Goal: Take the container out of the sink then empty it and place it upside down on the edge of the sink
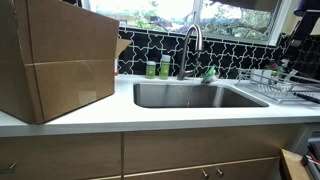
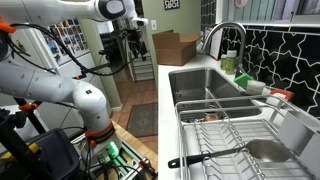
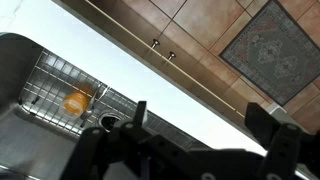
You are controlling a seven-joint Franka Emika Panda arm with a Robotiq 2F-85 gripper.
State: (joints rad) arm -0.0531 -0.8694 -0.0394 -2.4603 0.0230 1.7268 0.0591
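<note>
Evidently at the outset: the end effector (image 3: 200, 118) hangs with its jaws spread wide and empty, above the white surface (image 3: 150, 70). Farther from it, beyond that strip, lies the sink (image 3: 15, 70). The container can be made out inside the basin. Lifting, emptying and inverting all remain.

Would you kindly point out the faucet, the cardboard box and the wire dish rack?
faucet (image 1: 185, 55), in an exterior view, on its upright neck.
cardboard box (image 1: 60, 60), in an exterior view, on its front face.
wire dish rack (image 2: 230, 128), in an exterior view, on its wire grid.
</note>
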